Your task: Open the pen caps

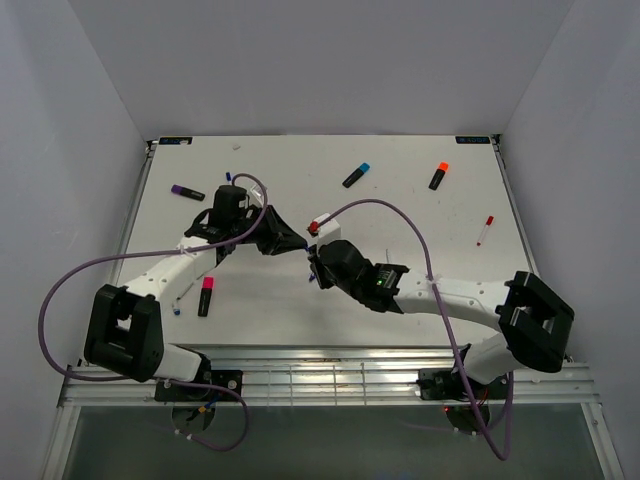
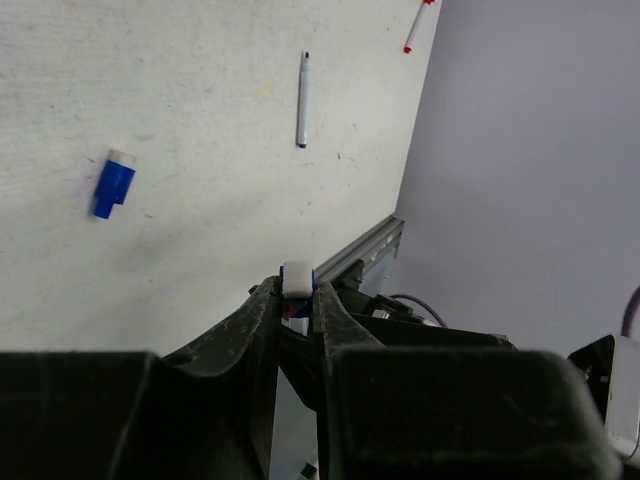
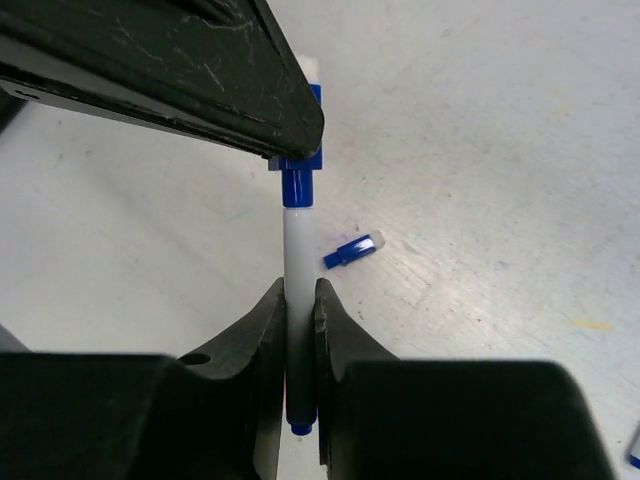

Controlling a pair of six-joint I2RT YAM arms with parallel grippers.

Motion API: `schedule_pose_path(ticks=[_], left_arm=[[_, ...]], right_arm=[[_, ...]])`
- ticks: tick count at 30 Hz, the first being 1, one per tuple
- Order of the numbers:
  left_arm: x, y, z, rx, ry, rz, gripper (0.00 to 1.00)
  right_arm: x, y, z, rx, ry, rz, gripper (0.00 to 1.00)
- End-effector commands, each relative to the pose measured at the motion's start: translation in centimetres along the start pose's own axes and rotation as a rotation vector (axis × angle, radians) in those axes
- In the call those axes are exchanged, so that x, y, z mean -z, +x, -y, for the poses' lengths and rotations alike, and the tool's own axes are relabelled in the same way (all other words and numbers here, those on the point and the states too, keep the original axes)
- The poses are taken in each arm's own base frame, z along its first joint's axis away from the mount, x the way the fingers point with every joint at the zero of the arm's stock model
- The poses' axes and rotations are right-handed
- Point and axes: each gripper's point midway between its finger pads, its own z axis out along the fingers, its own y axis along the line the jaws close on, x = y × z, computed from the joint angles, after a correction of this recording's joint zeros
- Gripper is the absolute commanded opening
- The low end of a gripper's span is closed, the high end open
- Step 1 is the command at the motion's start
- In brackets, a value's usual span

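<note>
My left gripper [image 1: 298,243] is shut on the slim blue pen cap [image 2: 298,279], which has a white end. In the right wrist view the cap [image 3: 299,160] sits under the left fingers [image 3: 250,90]. My right gripper [image 3: 300,300] is shut on the pen's thin white barrel [image 3: 299,250], a little above the table. The blue neck shows between cap and barrel. In the top view my right gripper [image 1: 316,262] meets the left one at mid-table. A loose blue cap [image 3: 353,249] lies on the table; it also shows in the left wrist view [image 2: 115,184].
Capped highlighters lie around: purple [image 1: 187,192], blue [image 1: 356,175], orange [image 1: 438,176], magenta [image 1: 206,296]. A red-capped pen [image 1: 485,230] lies at the right. An uncapped thin barrel [image 2: 302,100] lies ahead of the left gripper. Grey walls enclose the table [image 1: 400,290].
</note>
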Motion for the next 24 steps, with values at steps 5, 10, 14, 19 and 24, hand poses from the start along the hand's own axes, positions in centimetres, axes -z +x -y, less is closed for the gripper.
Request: schedule_pose_path(ticks=[5, 10, 14, 19, 24], left_arm=[[2.5, -9.1, 1.7, 0.013, 0.018, 0.280, 0.00], [2.3, -7.7, 0.3, 0.124, 0.094, 0.251, 0.00], [3.6, -7.5, 2.4, 0.084, 0.295, 0.228, 0.00], [6.0, -7.1, 5.0, -0.136, 0.378, 0.309, 0.00], [9.0, -6.1, 6.6, -0.352, 0.406, 0.417, 0.00]], right_arm=[[4.2, 5.3, 6.7, 0.112, 0.250, -0.119, 0.08], [3.3, 6.7, 5.2, 0.138, 0.153, -0.149, 0.08], [3.3, 8.0, 1.9, 0.089, -0.072, -0.152, 0.08], [5.1, 5.9, -2.3, -0.153, -0.417, -0.110, 0.08], [7.7, 2.6, -4.4, -0.380, -0.689, -0.064, 0.08]])
